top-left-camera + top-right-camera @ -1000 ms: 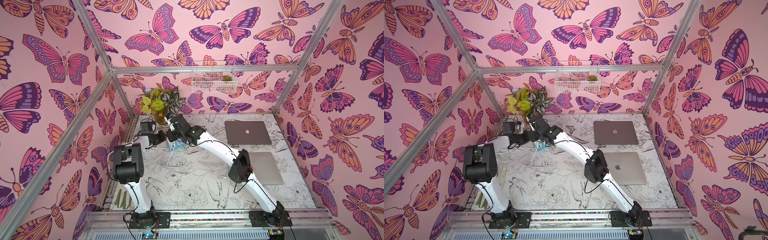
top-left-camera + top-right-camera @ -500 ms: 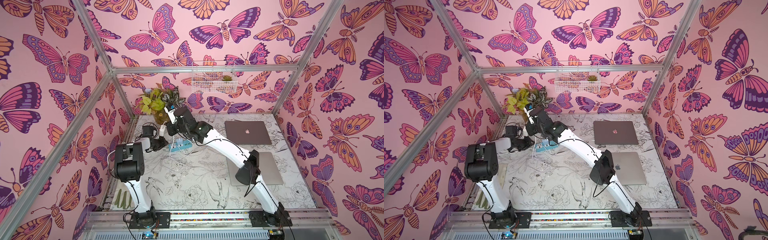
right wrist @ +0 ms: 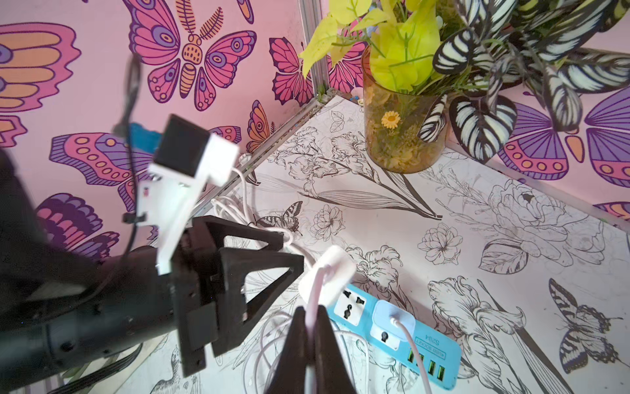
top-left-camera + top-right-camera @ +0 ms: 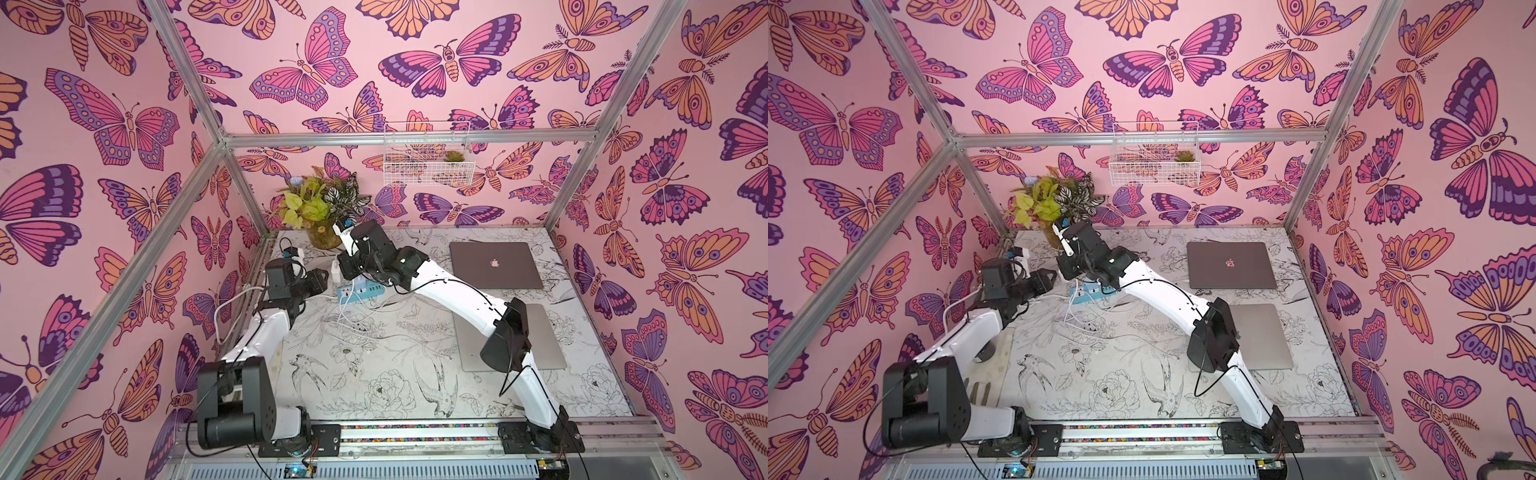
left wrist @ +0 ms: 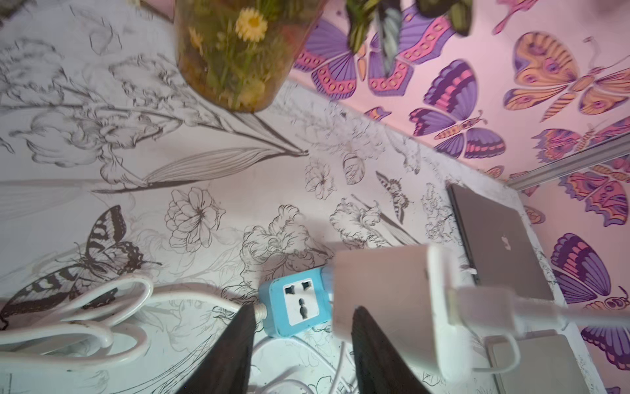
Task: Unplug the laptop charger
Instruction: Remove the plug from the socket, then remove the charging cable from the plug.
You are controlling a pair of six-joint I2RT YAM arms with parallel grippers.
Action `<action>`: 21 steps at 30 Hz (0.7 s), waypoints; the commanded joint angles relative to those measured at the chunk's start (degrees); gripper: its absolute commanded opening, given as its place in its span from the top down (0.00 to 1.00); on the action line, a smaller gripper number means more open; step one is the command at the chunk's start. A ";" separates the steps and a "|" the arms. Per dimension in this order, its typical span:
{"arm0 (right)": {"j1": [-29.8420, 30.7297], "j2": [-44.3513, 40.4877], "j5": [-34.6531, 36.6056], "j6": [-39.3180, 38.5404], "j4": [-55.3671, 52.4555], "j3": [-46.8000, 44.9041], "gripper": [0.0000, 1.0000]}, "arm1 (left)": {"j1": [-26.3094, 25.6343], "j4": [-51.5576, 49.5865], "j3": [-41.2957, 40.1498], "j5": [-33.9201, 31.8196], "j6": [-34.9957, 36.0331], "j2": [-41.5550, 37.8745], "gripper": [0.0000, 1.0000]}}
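between the right fingers [image 3: 294, 348], the charger [image 3: 329, 273] cord [image 3: 313, 302]

The blurred charger [image 5: 392, 283] hides most of the power strip [image 5: 296, 303] behind it.

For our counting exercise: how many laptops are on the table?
2. A dark grey laptop lies closed at the far side; a silver laptop lies nearer, partly behind the right arm.

Pink butterfly walls [image 4: 374, 62] wrapped the booth, silver frame posts [image 4: 187, 70] at the corners. A white wire basket [image 4: 428, 166] hung at twelve o'clock. The desk [image 4: 395, 374], inked with flowers and birds, sat evenly lit, a vase of plants [image 4: 322, 239] at eleven o'clock.
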 commanded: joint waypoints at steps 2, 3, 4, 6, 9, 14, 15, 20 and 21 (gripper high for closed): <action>0.17 -4.87 -1.22 1.69 2.55 -0.55 1.00 | -1.57 15.09 -9.02 1.67 2.89 -6.82 0.41; 0.21 -5.07 -1.77 2.09 2.39 -0.53 1.00 | -1.96 16.49 -10.13 1.88 3.36 -7.57 0.38; 0.17 -5.19 -2.57 2.54 2.14 -0.44 1.00 | -2.66 17.70 -10.97 1.94 4.18 -8.23 0.33; 0.17 -5.53 -3.63 3.55 1.92 -0.68 1.00 | -4.21 20.01 -11.78 3.42 6.44 -9.09 0.27; 0.20 -6.23 -2.83 4.24 1.94 -1.39 1.00 | -6.91 21.14 -12.17 3.88 8.51 -11.16 0.27; 0.17 -8.17 -1.74 4.38 2.75 -3.91 1.00 | -8.95 30.94 -17.14 9.18 10.17 -14.20 0.28; 0.18 -8.70 -1.69 4.54 3.11 -4.52 1.00 | -9.25 31.65 -17.94 9.41 10.32 -14.73 0.28; 0.41 -11.71 -2.87 5.27 5.39 -8.29 1.00 | -10.05 30.65 -17.12 2.23 11.58 -12.93 0.26; 0.52 -12.26 -2.86 5.23 6.01 -9.05 1.00 | -10.05 30.49 -16.80 0.94 12.05 -12.57 0.26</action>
